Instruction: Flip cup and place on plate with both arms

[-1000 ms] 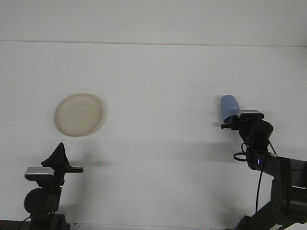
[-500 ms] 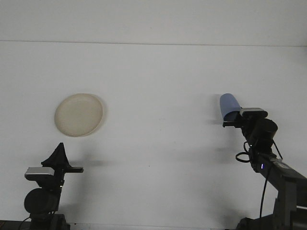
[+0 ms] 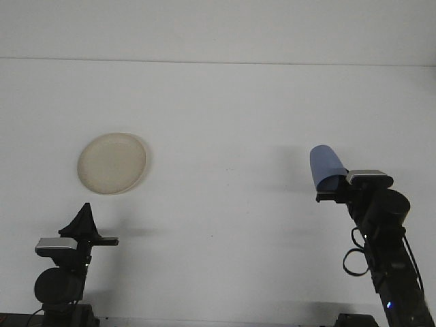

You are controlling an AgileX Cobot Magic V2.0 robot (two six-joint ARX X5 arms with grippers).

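Now clamped between the right fingers (image 3: 331,191): blue cup (image 3: 325,165), leaning up-left beyond their tips, clear of the counter (image 3: 225,122); left fingers' (image 3: 84,219) state unclear.

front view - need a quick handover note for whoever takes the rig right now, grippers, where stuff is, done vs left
Right gripper: shut on the blue cup, held up off the table at the right side; the cup's closed end points up and slightly left.
Left gripper: parked low at the left, holding nothing; finger state not readable from this view.
Plate: bare, on the table at the left, beyond the left gripper and far from the cup.
Done: cup picked up by the right arm.
Left: finish the flip, probably pass the cup across to the left arm, set it on the plate.
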